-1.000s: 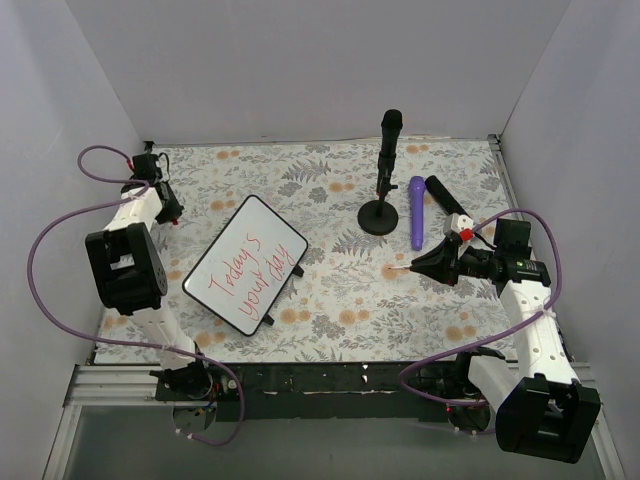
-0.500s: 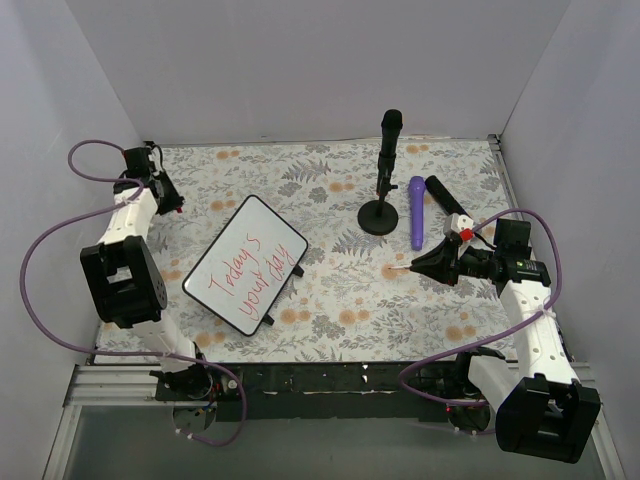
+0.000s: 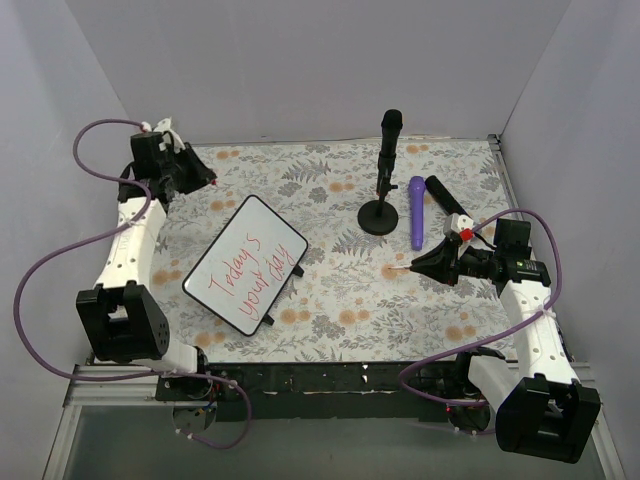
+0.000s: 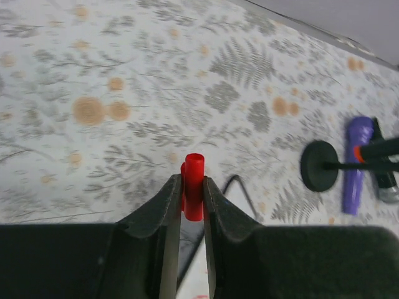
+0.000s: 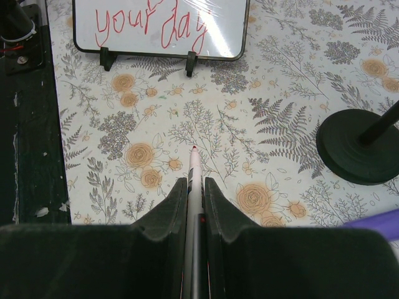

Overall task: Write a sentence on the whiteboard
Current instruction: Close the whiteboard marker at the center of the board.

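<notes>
The whiteboard (image 3: 281, 232) is showing white inside a black frame, its sentence (image 3: 243, 270) running red; the tablecloth (image 3: 330, 300) is displaying grey ferns and orange flowers.

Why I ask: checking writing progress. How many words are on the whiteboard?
3: "Today's" on the upper slanted line of the whiteboard, "your" and "day" on the line below. None seems hidden.

Plain pale walls (image 3: 300, 60) enclose a table (image 3: 350, 310) covered in floral-patterned cloth (image 3: 330, 180).
</notes>
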Controlling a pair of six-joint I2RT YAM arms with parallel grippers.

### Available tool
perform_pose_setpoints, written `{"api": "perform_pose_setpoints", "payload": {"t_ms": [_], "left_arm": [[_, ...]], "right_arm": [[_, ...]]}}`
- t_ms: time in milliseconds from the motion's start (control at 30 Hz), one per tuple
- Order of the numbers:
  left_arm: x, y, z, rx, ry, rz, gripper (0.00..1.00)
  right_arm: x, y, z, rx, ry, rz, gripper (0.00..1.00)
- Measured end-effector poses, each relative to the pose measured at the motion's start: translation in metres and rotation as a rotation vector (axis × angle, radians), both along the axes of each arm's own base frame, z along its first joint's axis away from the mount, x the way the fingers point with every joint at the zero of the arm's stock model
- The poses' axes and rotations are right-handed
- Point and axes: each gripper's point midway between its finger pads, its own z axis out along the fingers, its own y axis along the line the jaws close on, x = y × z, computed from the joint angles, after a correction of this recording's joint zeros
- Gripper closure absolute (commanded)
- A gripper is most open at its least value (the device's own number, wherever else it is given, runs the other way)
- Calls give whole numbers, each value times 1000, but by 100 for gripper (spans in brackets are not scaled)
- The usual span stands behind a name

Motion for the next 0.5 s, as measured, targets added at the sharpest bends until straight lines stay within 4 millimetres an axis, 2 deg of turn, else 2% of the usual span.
{"api": "perform_pose_setpoints", "payload": {"t_ms": [133, 233, 367, 400, 500], "left_arm": [[-17, -83, 28, -30, -88, -223, 100], [-40, -141, 34, -54, -120, -390, 100], [-80, -207, 23, -56, -109, -590, 100], [-88, -219, 19, -54, -103, -624, 100], [-121, -259, -2, -22, -66, -741, 100]], "right_arm": [[0, 0, 0, -1, 0, -1, 99], [0, 0, 0, -2, 0, -2, 99], [2, -3, -2, -10, 5, -19, 99], [3, -5, -2, -13, 6, -28, 99], [8, -12, -3, -20, 14, -66, 99]]}}
